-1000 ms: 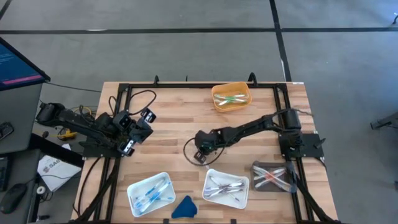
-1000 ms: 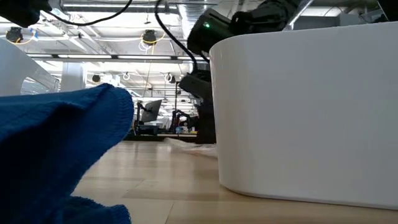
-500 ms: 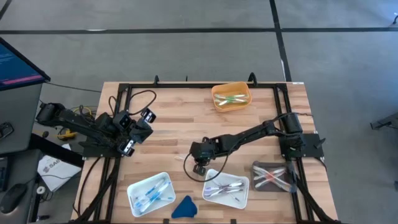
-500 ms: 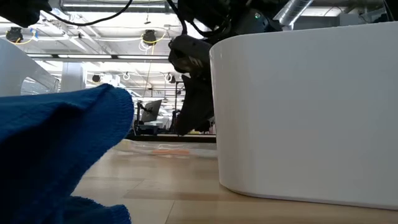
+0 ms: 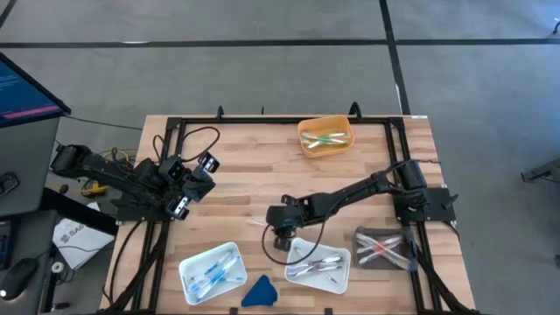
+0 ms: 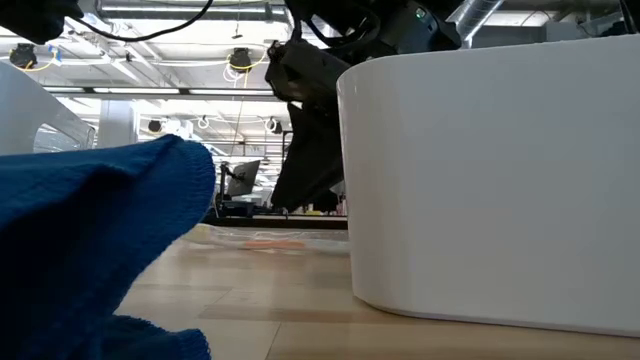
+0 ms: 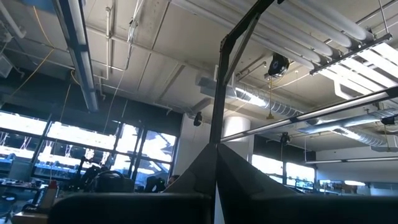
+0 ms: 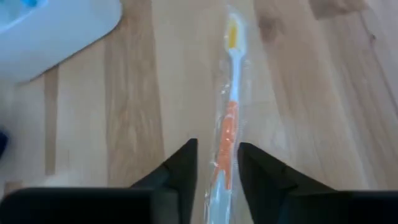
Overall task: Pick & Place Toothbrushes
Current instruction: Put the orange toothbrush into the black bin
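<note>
Right wrist view: orange toothbrush (image 8: 227, 134) (wrapped), lower end hidden behind right gripper (image 8: 217, 163)

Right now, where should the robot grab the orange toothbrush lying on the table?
Best on the orange handle, near the middle of the orange toothbrush. It lies flat on the wooden table in a clear wrapper, long and thin, so come straight down from above with a finger on each long side. The right gripper already straddles the handle that way, fingers slightly apart.

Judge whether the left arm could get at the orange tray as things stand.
Probably yes: the left gripper waits at the table's left edge, and only bare wood lies between it and the orange tray; the right arm works elsewhere.
</note>
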